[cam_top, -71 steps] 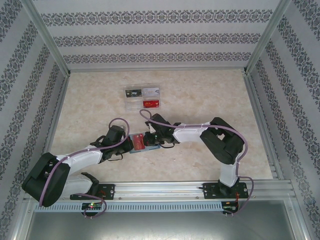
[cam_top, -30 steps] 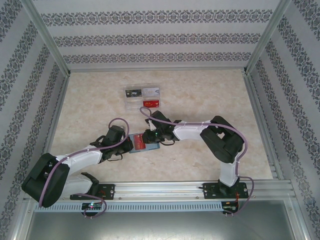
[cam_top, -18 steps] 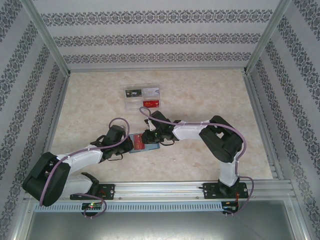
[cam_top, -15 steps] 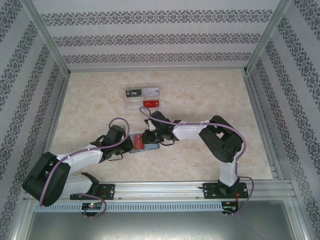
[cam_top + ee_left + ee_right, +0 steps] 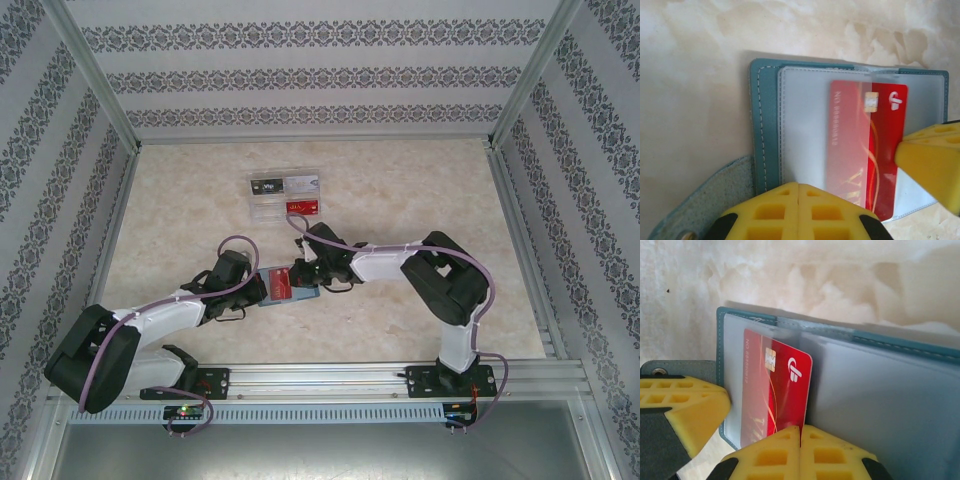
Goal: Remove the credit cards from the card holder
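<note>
Right wrist: right gripper [image 5: 800, 445] clamping edge of red plastic card [image 5: 775, 395]; left gripper [image 5: 799, 200], almost closed, pinning teal bifold card holder [image 5: 767, 130]; shallow pinch possibly slipping.

One bench [image 5: 420, 190]. Two arms, the left arm [image 5: 160, 320] and the right arm [image 5: 385, 262]. Each carries one hand, so two hands: the left hand [image 5: 799, 192] and the right hand [image 5: 801, 440]. One holder [image 5: 765, 125], with one red card [image 5: 885, 150] in its sleeve. One tray [image 5: 262, 208] with three cards: one black card [image 5: 265, 185], one silver card [image 5: 303, 183] and a second red card [image 5: 302, 207]. Four cards in all, two of them red.
</note>
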`<state>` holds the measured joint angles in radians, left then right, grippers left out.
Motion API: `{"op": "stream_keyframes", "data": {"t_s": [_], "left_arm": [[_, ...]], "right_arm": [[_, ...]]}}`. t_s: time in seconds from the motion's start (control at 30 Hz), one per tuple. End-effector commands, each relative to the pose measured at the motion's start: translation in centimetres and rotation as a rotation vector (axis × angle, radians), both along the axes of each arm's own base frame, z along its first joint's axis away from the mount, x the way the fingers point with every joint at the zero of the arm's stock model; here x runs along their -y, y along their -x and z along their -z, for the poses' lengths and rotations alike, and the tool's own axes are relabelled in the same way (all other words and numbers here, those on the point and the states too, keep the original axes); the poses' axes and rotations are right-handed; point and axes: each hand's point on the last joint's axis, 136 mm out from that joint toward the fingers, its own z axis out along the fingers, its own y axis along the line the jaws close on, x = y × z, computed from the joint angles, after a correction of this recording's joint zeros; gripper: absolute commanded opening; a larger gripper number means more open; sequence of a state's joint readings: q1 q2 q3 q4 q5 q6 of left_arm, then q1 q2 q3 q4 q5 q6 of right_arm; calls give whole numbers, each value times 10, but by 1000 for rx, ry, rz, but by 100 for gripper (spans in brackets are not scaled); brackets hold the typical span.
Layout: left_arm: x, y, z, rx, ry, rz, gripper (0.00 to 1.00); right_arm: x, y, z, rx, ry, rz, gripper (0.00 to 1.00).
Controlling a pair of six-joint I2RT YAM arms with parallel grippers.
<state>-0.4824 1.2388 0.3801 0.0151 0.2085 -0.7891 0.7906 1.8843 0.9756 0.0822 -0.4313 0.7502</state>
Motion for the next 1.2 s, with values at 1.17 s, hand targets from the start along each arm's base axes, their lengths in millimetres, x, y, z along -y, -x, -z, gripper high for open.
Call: {"op": "stream_keyframes", "data": {"t_s": [1.17], "left_arm": [[11,-3,-22,39,63,31,5]], "right_arm": [[27,-4,-1,2,-2,44,0]]}}
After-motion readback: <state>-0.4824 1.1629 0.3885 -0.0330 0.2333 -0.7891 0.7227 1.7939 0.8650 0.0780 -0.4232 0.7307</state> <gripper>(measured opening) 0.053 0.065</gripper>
